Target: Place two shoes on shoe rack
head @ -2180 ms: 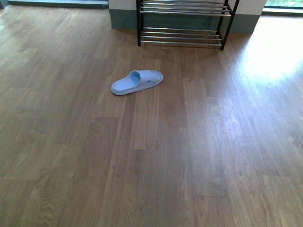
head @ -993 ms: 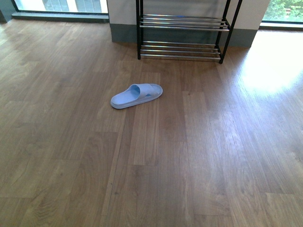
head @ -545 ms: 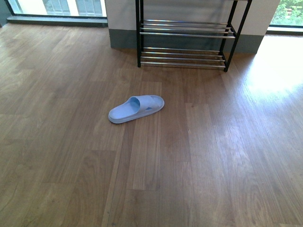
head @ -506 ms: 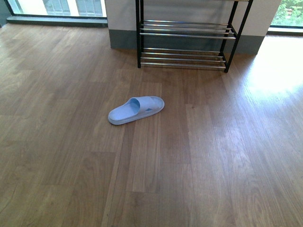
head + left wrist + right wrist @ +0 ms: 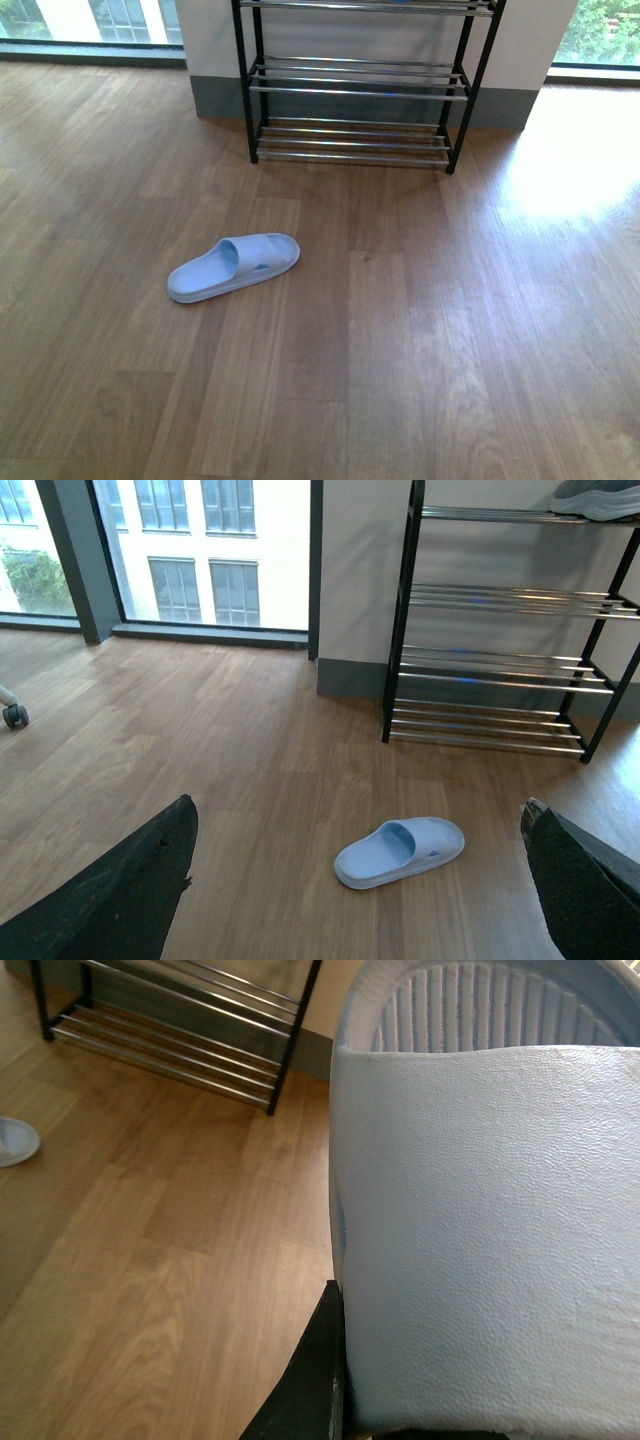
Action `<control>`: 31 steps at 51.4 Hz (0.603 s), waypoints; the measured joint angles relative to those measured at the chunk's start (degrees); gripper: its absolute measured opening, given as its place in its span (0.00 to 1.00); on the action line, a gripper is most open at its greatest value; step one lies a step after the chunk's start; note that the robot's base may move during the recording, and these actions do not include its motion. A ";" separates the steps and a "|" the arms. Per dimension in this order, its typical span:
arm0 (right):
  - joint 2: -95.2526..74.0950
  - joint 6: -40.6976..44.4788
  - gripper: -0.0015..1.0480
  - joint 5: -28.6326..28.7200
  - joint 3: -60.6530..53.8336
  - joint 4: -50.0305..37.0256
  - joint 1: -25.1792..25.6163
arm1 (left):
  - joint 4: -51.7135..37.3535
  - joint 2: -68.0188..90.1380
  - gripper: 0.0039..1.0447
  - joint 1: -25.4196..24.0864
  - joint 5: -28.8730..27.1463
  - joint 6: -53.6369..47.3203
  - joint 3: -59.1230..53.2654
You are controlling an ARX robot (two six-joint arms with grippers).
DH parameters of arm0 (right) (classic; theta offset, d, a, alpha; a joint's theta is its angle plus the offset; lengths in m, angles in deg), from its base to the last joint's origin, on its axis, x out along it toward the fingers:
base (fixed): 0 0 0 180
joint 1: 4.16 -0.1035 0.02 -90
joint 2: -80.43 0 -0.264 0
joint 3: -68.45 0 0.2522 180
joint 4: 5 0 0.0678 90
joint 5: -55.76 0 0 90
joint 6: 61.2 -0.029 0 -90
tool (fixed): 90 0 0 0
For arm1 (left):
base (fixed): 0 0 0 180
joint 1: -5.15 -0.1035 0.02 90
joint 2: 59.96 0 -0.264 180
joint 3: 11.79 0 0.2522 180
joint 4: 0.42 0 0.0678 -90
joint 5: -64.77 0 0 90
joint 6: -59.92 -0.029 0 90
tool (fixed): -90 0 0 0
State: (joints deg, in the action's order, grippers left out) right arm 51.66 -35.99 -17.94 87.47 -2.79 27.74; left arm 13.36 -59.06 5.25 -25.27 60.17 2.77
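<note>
Progress, I judge, is slight: neither slide is on the shoe rack [image 5: 360, 92] at twelve o'clock. One pale blue slide [image 5: 233, 267] lies on the floor [image 5: 450, 350] at eleven; my right jaws clamp the second slide [image 5: 480, 1230]; my left jaws gape empty.

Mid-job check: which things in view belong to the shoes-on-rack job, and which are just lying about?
Job:
- blue slipper lying on the floor in front of the rack
- second blue slipper, lifted, filling the right wrist view
- shoe rack against the wall

Lying about:
- grey shoe on the rack's top shelf, only partly in view
- caster wheel near the window
</note>
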 joint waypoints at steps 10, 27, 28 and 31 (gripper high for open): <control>0.00 0.00 0.02 -0.02 -0.07 0.00 0.00 | 0.02 0.00 0.91 0.00 0.02 0.00 0.00; 0.00 -0.02 0.02 -0.22 -0.09 0.00 0.00 | 0.00 0.00 0.91 0.00 0.07 0.00 0.00; 0.00 -0.02 0.02 -0.20 -0.09 0.00 0.00 | 0.00 0.00 0.91 0.00 0.07 0.00 0.00; 0.00 -0.02 0.02 -0.17 -0.09 0.00 0.00 | 0.00 0.00 0.91 0.00 0.04 0.00 0.00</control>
State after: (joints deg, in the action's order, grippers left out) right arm 51.66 -36.01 -18.12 87.38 -2.79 27.74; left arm 13.36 -59.06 5.25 -25.22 60.17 2.77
